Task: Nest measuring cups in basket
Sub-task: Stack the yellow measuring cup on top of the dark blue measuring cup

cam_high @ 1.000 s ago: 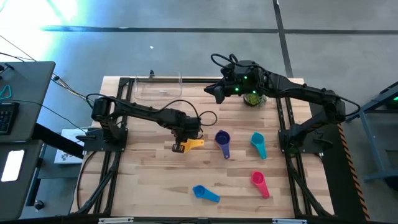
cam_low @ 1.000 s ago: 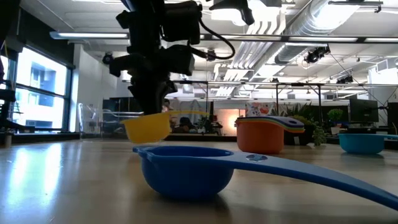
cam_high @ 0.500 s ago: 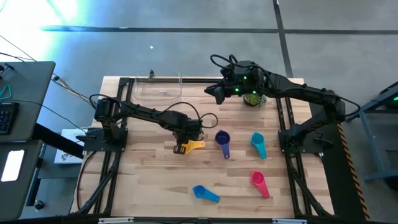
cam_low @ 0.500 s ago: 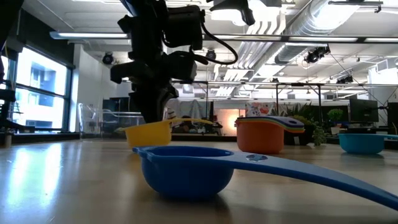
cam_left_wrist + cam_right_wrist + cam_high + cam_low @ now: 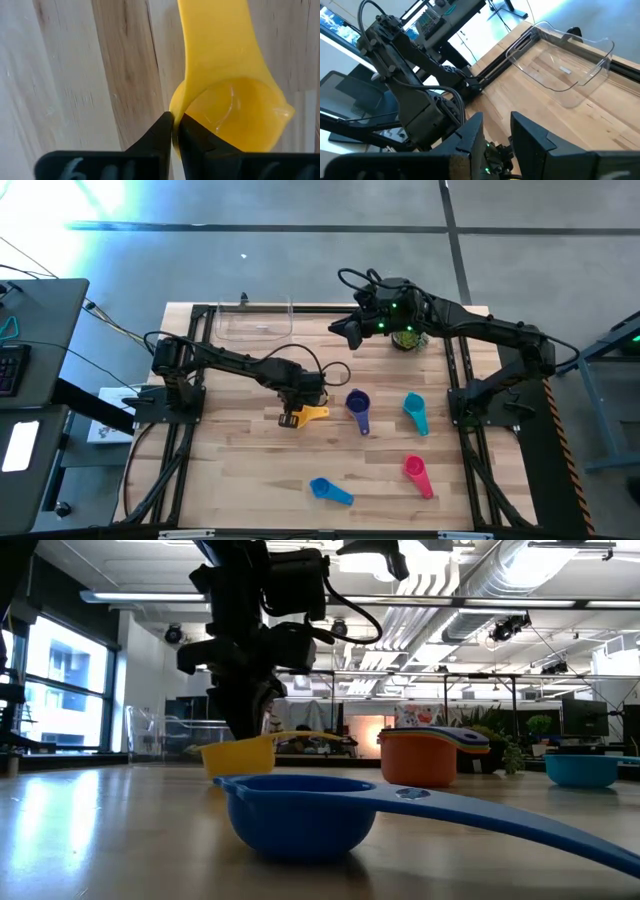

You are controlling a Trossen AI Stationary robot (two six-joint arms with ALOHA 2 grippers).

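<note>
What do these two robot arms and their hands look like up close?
Both arms are dark, slim and jointed, bolted to black frames at the table's sides, with loose black cables looping along them. The left hand ends in two flat, pointed black fingers. The right hand looks the same, with small green lights glowing on its wrist.

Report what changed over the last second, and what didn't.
The left gripper, shut on the rim of the yellow measuring cup, lowered it toward the table; in the low view the cup now sits lower than it did. The grip did not change. The right gripper, the basket and the blue, purple, teal and pink cups stayed put.
</note>
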